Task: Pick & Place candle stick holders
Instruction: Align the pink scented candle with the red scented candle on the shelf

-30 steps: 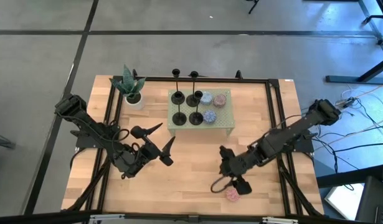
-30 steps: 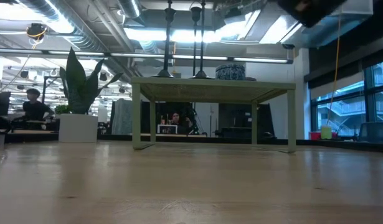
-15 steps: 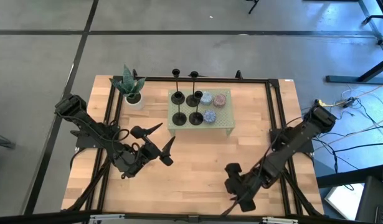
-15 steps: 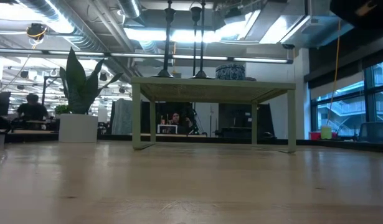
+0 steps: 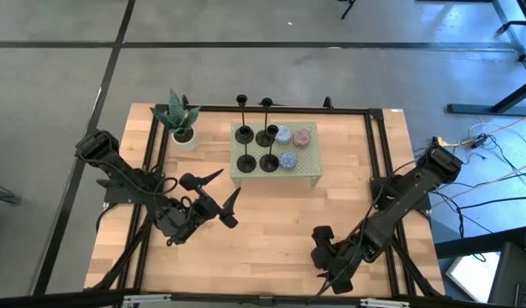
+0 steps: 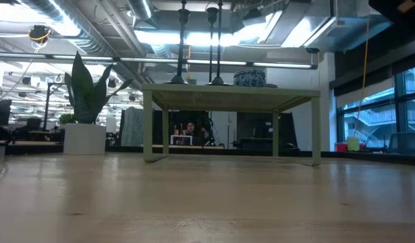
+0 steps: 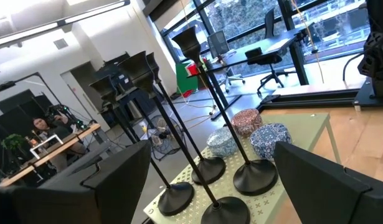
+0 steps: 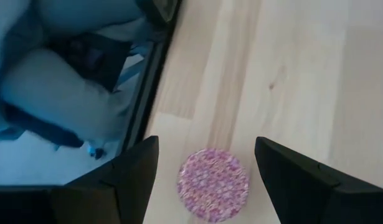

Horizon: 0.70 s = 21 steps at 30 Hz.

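Holders [image 5: 257, 147] beyond open left hand [image 5: 218, 196]

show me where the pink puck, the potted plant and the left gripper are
pink puck [image 8: 213, 184], right wrist view, centre of its speckled top.
potted plant [image 5: 179, 117], high view, on its leaves.
left gripper [image 5: 219, 193], high view, between its open fingertips.

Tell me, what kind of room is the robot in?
Probably a big open office or lab. Beyond the wooden table there are desks with a person at a screen, pipes and strip lights on the bare ceiling, and office chairs by tall windows.
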Available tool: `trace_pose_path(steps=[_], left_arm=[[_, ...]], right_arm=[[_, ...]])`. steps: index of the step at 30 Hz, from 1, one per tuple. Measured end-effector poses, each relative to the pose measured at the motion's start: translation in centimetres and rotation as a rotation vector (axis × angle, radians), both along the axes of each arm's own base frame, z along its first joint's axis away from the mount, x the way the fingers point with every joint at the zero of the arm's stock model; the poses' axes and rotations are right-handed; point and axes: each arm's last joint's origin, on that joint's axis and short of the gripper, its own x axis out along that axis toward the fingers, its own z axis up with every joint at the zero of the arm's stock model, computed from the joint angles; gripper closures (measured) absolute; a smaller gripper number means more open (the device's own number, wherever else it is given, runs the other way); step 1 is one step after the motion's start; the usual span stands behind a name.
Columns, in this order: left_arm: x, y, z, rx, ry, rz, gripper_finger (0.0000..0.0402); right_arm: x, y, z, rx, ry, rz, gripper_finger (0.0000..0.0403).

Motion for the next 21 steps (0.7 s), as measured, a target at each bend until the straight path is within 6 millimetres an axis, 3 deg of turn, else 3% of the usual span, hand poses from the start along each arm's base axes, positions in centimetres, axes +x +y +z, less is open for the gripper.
trace_pose_path(steps=[9, 17, 21], left_arm=[[0.0, 0.0, 0.0, 0.000, 0.000, -0.001, 0.0064], [0.0, 0.0, 0.0, 0.000, 0.000, -0.001, 0.0064], [0.0, 0.0, 0.0, 0.000, 0.000, -0.001, 0.0064]], right_arm=[[0.3, -0.3, 0.1, -0.085, -0.087, -0.083, 0.0132], [-1.2, -0.7, -1.1, -0.049, 0.061, -0.269, 0.0132], [-1.8, -0.1, -2.2, 0.025, 0.053, -0.306, 0.0127]])
